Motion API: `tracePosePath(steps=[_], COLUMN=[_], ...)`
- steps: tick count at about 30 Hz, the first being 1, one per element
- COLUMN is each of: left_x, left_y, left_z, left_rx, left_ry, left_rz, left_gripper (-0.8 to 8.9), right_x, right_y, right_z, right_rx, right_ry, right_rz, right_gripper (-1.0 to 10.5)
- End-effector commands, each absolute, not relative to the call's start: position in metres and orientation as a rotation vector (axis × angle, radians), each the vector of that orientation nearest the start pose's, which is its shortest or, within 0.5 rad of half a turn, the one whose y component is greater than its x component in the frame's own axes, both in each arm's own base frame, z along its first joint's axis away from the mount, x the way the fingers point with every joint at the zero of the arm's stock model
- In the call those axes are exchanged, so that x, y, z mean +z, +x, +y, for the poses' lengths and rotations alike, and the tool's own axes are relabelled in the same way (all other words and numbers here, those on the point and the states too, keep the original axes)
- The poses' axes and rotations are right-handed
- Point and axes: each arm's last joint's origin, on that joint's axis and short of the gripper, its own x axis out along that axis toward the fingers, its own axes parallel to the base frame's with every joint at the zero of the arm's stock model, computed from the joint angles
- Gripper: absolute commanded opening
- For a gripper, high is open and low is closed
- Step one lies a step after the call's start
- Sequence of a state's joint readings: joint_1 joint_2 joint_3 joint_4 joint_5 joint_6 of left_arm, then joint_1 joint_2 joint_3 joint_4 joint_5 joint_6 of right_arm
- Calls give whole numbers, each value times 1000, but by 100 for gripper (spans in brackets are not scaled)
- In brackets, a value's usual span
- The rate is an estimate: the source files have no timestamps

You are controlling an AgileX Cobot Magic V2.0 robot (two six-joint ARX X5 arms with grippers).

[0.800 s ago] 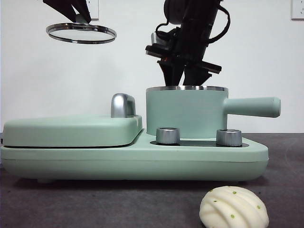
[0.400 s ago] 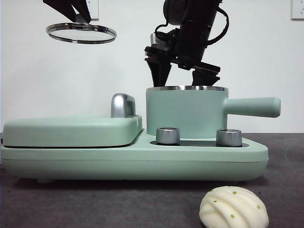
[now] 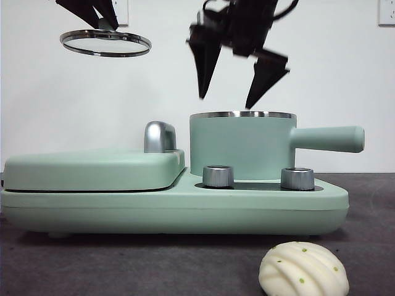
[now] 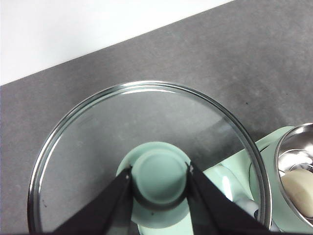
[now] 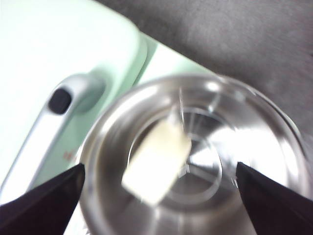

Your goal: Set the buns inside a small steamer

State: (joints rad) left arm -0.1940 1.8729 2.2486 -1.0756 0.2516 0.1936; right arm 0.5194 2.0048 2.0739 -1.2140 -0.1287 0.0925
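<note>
One oblong bun (image 5: 155, 161) inside steamer (image 3: 242, 147); right gripper (image 3: 236, 97) spread empty above; left gripper (image 4: 160, 180) clamping lid knob (image 4: 160, 172) upper left.

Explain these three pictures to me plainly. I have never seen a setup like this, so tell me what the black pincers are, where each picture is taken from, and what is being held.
This is a robot with two arms, each ending in a two-jawed gripper. One picture looks level across the table; the other two come from cameras on the wrists.

The left gripper holds the glass lid up by its green knob, off to one side.

The right gripper hangs open and empty above the small steamer, a mint-green pot on a cooker base. Its wrist camera looks down into the pot, where the smooth bun lies.

The ridged bun sits on the dark table, in front of the cooker.
</note>
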Motion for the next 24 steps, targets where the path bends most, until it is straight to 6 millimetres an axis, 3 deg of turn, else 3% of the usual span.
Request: tracePosePath(steps=[1, 15, 19, 24], left_x=[451, 451, 451, 450], left_y=[366, 367, 367, 367], left_z=[-80, -81, -81, -81], left_rx=[-498, -498, -498, -498], left_ry=[159, 159, 159, 159], left_rz=[604, 606, 607, 607], left_gripper=[17, 17, 17, 17], right_x=[350, 406, 410, 399], right_y=[346, 275, 247, 208], right_z=[205, 176, 169, 157], right_rx=[536, 523, 551, 584], right_ry=[-164, -213, -230, -246], right_rz=[1136, 1118, 1116, 1116], right_gripper=[492, 492, 492, 492])
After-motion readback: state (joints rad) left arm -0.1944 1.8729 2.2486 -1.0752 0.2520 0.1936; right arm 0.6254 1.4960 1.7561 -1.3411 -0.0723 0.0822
